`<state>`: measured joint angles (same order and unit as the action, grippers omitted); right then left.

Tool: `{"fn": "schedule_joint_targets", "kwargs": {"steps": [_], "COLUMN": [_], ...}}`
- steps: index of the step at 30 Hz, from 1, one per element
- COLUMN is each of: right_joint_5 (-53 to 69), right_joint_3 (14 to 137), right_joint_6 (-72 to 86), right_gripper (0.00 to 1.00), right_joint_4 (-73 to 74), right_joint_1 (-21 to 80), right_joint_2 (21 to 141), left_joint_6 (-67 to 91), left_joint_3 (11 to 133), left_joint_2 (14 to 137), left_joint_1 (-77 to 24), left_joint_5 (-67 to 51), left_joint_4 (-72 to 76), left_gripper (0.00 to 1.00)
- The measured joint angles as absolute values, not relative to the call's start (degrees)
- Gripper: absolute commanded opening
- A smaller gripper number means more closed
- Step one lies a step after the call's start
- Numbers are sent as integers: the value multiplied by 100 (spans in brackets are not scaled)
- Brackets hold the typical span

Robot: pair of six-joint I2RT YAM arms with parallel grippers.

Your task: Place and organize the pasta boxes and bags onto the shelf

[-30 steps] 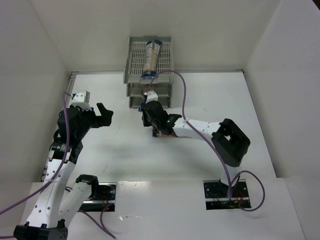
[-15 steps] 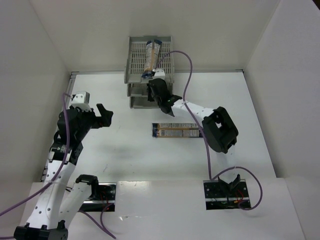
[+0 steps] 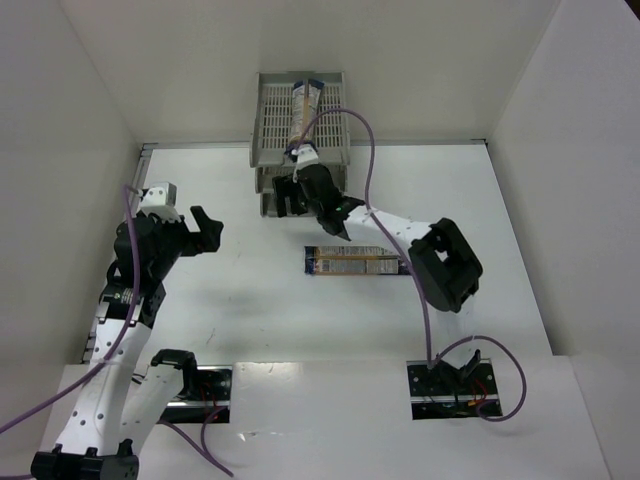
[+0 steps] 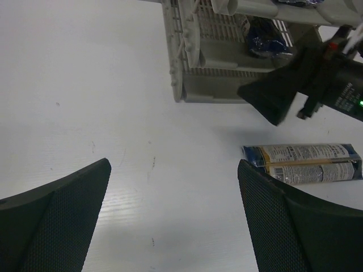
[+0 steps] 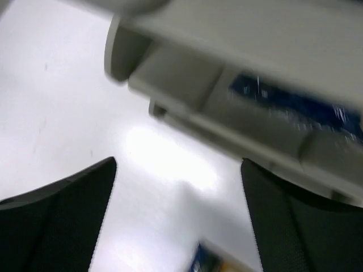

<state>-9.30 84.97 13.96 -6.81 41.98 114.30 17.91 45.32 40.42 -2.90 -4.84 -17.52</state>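
The right arm has carried its pack (image 4: 262,41) off the table (image 3: 220,310) to the shelf (image 3: 265,120). The right gripper (image 3: 296,196) now stands released and empty at the shelf's front, with the pack's blue end showing inside a lower tier, probably slid in end-first to fit. That makes three packs: this one, a second pack (image 3: 303,112) lying along the top tier, and a third pack (image 3: 352,264) flat on the table awaiting pickup, while the left gripper (image 3: 208,228) idles wide open, well aside.

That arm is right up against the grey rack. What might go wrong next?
The open right gripper sits right at the shelf front; backing out could nudge the shelf. The pack in a lower tier has its blue end near the front edge and might get snagged. The pack on the table lies flat, awkward to grip.
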Motion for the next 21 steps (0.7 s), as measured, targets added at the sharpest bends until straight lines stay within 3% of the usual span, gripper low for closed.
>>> {"fn": "schedule_joint_targets", "kwargs": {"steps": [8, 14, 21], "right_joint_5": [-364, -661, -666], "right_joint_3": [7994, 7516, 7373], "right_joint_6": [436, 119, 34], "right_gripper": [100, 100, 100], "right_joint_4": [1240, 2427, 2751], "right_joint_1": [4198, 4038, 3785], "right_joint_2": [10326, 10383, 10866], "left_joint_6": [1791, 1791, 1791], "left_joint_3": [4532, 4486, 4466], "left_joint_2": [4042, 4042, 4005], "left_joint_1": [-285, -285, -285], "left_joint_5": [-563, -672, -718], "left_joint_4": [-1752, -1750, -1750], "left_gripper": [100, 100, 100]}}
